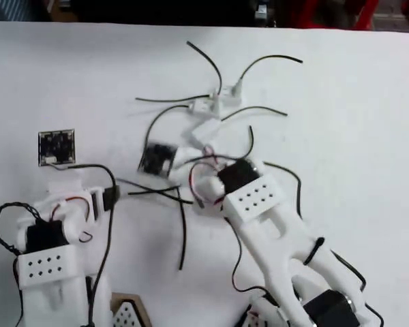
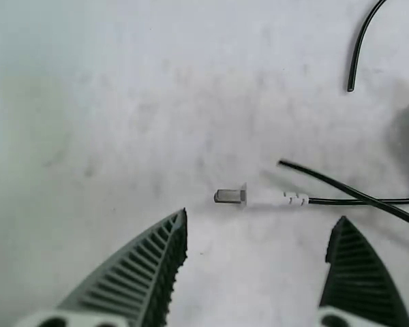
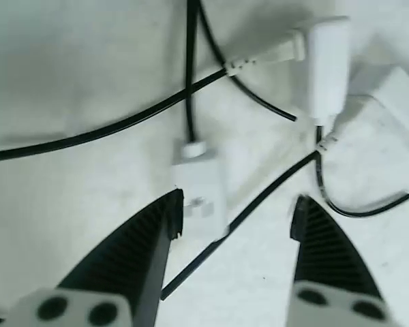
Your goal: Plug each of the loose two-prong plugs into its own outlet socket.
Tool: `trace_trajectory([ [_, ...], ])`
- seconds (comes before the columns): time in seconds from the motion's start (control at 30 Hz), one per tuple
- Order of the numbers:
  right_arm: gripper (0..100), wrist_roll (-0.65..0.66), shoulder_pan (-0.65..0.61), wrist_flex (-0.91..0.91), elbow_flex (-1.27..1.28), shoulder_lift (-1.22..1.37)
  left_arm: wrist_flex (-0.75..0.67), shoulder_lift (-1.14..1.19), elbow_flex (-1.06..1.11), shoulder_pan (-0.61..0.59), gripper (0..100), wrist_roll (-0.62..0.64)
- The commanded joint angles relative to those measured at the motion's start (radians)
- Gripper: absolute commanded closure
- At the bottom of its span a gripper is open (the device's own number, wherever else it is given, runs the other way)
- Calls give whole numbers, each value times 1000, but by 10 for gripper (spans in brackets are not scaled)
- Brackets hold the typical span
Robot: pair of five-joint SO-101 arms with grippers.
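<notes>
Item: two-prong plug [image 2: 242, 196], likely light, rigid, stiff-corded. I'd pinch its white body. My left gripper [image 2: 262, 216] gapes wide, empty.

A white table [image 1: 368, 102] takes up nearly the whole high view, evenly lit, its matte top faintly smudged with grey. Past its far edge runs a dark strip of room [image 1: 157, 10], too dim to make out. Red shapes [image 1: 358, 12] stand at the far right, and a blue striped object [image 1: 17, 8] at the far left.
</notes>
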Motion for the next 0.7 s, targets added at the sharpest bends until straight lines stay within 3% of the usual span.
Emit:
trace_trajectory([
  [0.0,758,-109,65,28,-106,-4,-17,-18,-6,-8,677,8],
  [0.17,759,-315,174,-8,-117,-4,-25,-19,-31,-2,677,0],
  [0.27,779,-471,259,-33,-112,-2,-21,-18,-69,28,679,-86],
  [0.53,969,-694,460,-196,-107,7,117,-10,-199,272,676,-298],
  [0.67,965,-804,572,-286,-40,5,218,27,-285,410,653,-394],
])
